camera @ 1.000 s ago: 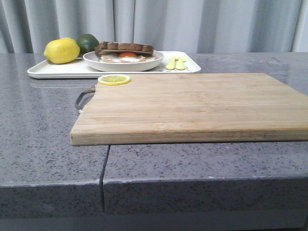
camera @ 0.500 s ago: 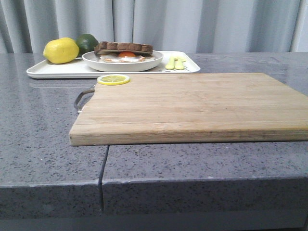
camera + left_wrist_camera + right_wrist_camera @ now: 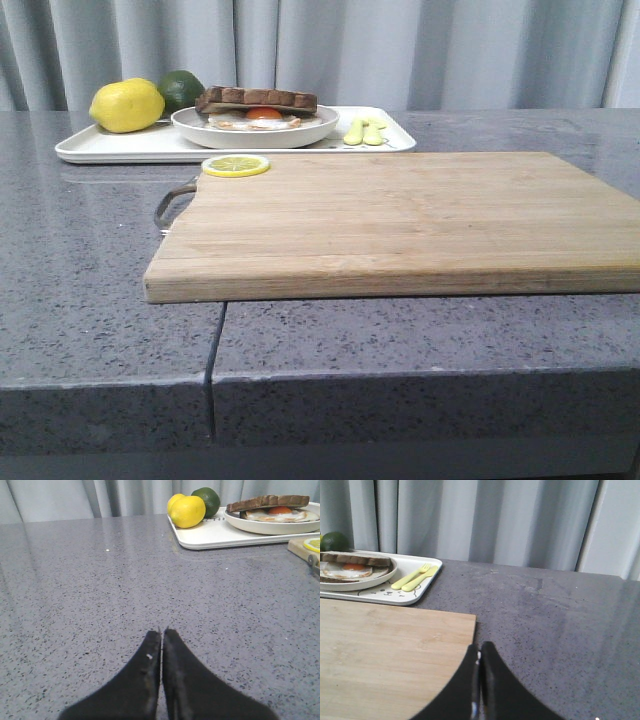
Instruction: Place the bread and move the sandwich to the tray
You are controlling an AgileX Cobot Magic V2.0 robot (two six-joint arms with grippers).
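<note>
The sandwich (image 3: pixel 258 108), a fried egg with orange yolk under a brown-crusted bread slice (image 3: pixel 257 97), lies in a shallow white bowl (image 3: pixel 256 130) on the white tray (image 3: pixel 110 146) at the back left. It also shows in the left wrist view (image 3: pixel 270 507) and the right wrist view (image 3: pixel 352 566). My left gripper (image 3: pixel 162 631) is shut and empty over bare counter, well short of the tray (image 3: pixel 220 539). My right gripper (image 3: pixel 479 646) is shut and empty high up, short of the far right corner of the wooden cutting board (image 3: pixel 385 650). Neither gripper shows in the front view.
A lemon (image 3: pixel 127 105) and a lime (image 3: pixel 183 88) sit on the tray's left end, a yellow-green fork and spoon (image 3: pixel 365 131) on its right end. A lemon slice (image 3: pixel 236 165) lies on the cutting board (image 3: pixel 400 220) by its metal handle (image 3: pixel 175 200). Grey curtain behind.
The front view has shifted very slightly; nothing on the table has moved.
</note>
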